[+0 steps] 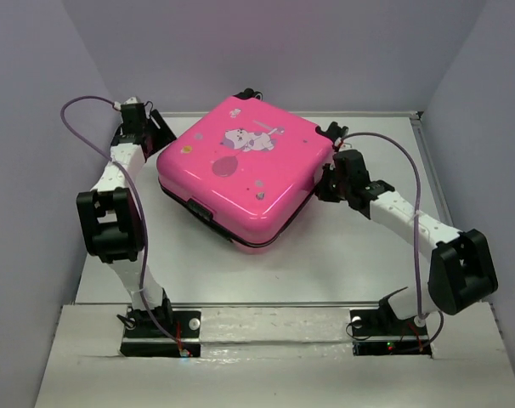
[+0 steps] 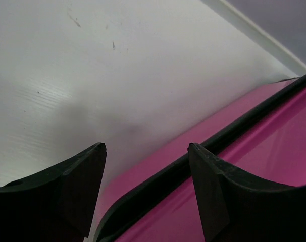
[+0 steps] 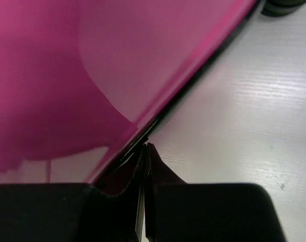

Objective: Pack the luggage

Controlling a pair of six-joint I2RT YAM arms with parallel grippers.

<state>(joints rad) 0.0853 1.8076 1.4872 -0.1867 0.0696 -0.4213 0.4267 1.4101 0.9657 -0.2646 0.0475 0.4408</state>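
The hot-pink luggage [image 1: 240,166] lies closed and flat on the white table, its cartoon-print lid up. My left gripper [image 1: 155,129] is open at the case's left corner. In the left wrist view its jaws [image 2: 145,147] stand apart over the black seam trim [image 2: 234,133] of the pink shell [image 2: 279,151]. My right gripper [image 1: 330,184] is at the case's right side. In the right wrist view it [image 3: 146,146] is shut, its tips touching the black seam of the pink shell [image 3: 92,60] and holding nothing.
Black wheels [image 1: 332,130] stick out at the case's far corners, and one shows in the right wrist view [image 3: 284,5]. A black latch [image 1: 198,208] sits on the near-left edge. Grey walls close in the white table [image 1: 351,255] on three sides.
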